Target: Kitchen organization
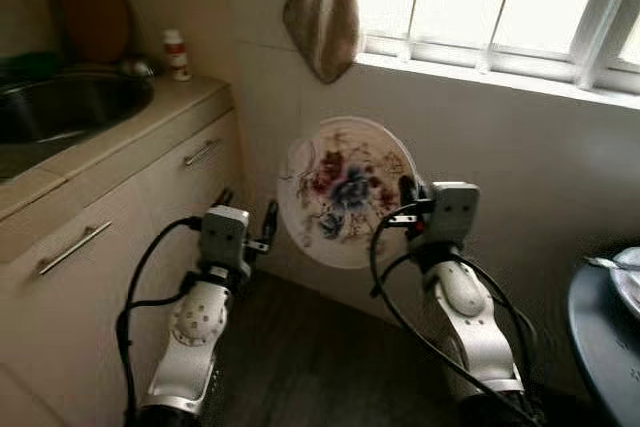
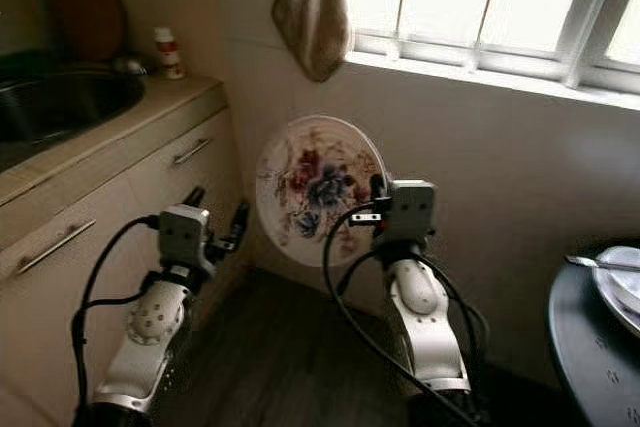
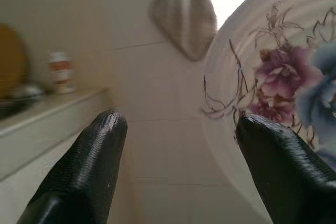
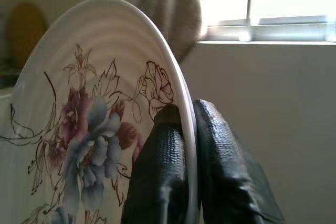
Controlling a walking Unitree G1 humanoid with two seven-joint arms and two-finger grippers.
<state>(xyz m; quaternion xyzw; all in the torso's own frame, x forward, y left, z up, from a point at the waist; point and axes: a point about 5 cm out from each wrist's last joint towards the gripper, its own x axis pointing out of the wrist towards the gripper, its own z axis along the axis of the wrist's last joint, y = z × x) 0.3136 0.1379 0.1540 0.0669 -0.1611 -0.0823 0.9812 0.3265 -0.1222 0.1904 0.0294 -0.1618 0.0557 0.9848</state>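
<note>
A white plate (image 1: 340, 190) with a purple and blue flower print is held upright in the air in front of the wall. My right gripper (image 1: 407, 199) is shut on its right rim, one finger (image 4: 157, 177) on the printed face and the other behind. My left gripper (image 1: 250, 222) stands open just left of the plate, with nothing between its fingers (image 3: 86, 166); the plate's edge (image 3: 262, 93) sits close beside one finger.
A counter (image 1: 130, 132) with drawers, a sink (image 1: 60, 107) and a small bottle (image 1: 176, 54) runs along the left. A cloth (image 1: 323, 12) hangs by the window. A dark round table (image 1: 600, 337) with a plate (image 1: 628, 282) stands at right. Dark floor lies below.
</note>
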